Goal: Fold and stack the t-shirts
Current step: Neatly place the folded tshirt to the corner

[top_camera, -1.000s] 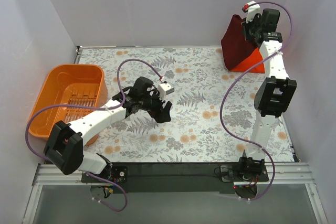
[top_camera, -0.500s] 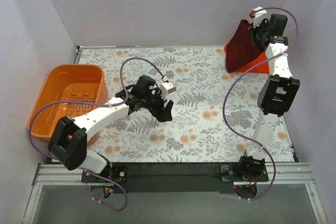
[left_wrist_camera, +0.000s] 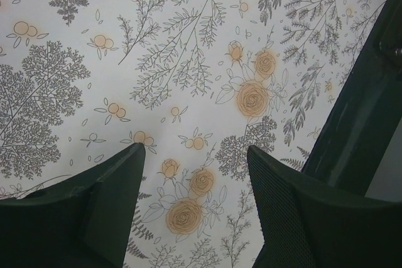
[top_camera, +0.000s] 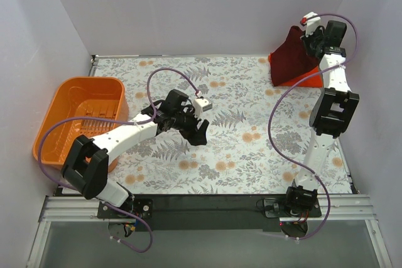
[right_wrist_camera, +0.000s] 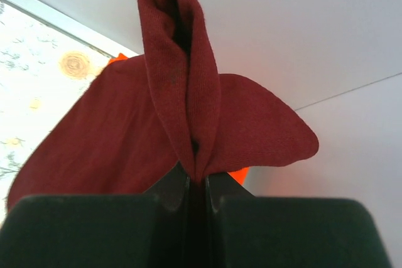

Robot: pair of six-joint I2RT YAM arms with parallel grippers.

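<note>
Right gripper (right_wrist_camera: 198, 183) clamped on a pinch of the maroon shirt (right_wrist_camera: 119, 130), holding it up at the far right corner above the folded orange shirt (top_camera: 309, 78), likely to stack it; left gripper (left_wrist_camera: 196, 158) empty, jaws apart, parked over the mat (left_wrist_camera: 188, 61) out of the way.

Probably a robotics lab test cell, not a home: plain white panels (top_camera: 188, 4) box in a table (top_camera: 251, 164) with a flowered cover, while the left arm (top_camera: 119, 139) and right arm (top_camera: 331, 114) are bolted to a metal frame (top_camera: 56, 209), purple cables (top_camera: 270, 131) trailing.
</note>
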